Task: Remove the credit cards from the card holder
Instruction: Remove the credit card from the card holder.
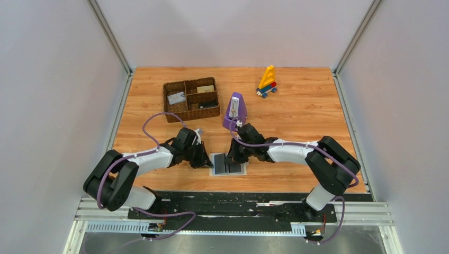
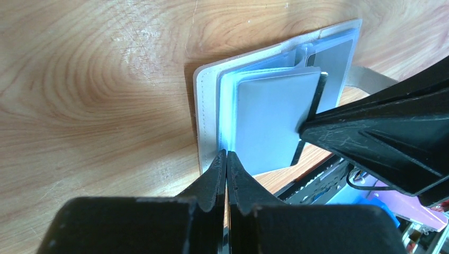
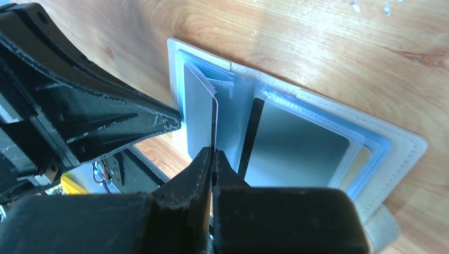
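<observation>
**Right jaws pinching a card, holder open on the counter**

The light-blue card holder [image 1: 238, 173] lies open near the front edge of the counter [image 1: 307, 111], between both arms. The right jaws are clamped on the edge of one grey card [image 3: 198, 111], tilted up out of its pocket. The left jaws are closed tight, with their tips at the holder's edge. One striped card [image 3: 302, 143] sits in the other pocket. Further back are one woven tray [image 1: 180, 116] with three loose cards [image 1: 176, 98], one purple metronome [image 1: 234, 108] and one toy [image 1: 267, 82].

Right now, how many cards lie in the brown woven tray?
3: a grey card in a left compartment, a tan card at the far right, a black card at the near right. Others could lie hidden beneath.
</observation>
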You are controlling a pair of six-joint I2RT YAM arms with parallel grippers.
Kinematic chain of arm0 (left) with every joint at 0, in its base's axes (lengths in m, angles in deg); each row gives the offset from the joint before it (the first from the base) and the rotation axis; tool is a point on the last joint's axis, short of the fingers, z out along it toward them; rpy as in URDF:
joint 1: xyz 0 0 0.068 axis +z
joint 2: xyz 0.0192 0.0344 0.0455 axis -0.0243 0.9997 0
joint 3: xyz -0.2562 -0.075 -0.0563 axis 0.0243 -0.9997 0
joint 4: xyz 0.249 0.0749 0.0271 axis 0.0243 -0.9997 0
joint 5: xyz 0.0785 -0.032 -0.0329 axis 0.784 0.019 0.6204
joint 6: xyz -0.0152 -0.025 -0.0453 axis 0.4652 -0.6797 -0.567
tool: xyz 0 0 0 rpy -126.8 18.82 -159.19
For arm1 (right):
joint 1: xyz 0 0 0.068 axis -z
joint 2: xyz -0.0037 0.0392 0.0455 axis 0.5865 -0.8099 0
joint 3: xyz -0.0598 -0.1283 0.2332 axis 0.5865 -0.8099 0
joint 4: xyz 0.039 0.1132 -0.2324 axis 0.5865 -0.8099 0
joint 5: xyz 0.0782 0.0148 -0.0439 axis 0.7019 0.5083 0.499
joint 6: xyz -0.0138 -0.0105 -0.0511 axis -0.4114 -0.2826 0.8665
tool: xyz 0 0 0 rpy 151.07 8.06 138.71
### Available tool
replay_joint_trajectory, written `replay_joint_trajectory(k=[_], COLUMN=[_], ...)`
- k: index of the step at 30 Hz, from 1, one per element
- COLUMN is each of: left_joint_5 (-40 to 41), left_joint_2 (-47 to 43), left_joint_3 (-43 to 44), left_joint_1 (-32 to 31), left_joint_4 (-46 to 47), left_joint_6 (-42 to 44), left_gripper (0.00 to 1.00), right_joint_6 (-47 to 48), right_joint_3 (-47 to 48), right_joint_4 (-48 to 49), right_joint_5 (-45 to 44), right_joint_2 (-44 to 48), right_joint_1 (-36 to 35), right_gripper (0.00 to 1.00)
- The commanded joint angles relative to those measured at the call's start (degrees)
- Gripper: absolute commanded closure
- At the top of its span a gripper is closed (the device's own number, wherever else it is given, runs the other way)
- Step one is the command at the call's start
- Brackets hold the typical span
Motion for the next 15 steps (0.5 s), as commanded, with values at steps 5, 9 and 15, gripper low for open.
replay_joint_trajectory(k=[5, 9, 15], left_joint_5=[2.29, 2.35, 2.37], left_joint_2=[0.27, 0.21, 0.06], left_joint_3=[0.23, 0.49, 0.45], left_joint_1=[-0.34, -0.33, -0.34], left_joint_4=[-1.60, -1.84, -2.19], left_joint_6=[1.69, 1.73, 1.78], left_gripper=[0.95, 0.95, 0.95], right_joint_6=[3.77, 3.34, 0.57], right_joint_3=[-1.81, -2.22, -3.97], right_joint_4=[3.97, 5.45, 10.11], right_joint_5=[5.65, 7.80, 11.74], right_joint_2=[2.55, 2.87, 2.28], right_joint_1=[1.78, 1.98, 3.24], right_gripper=[1.00, 0.92, 1.00])
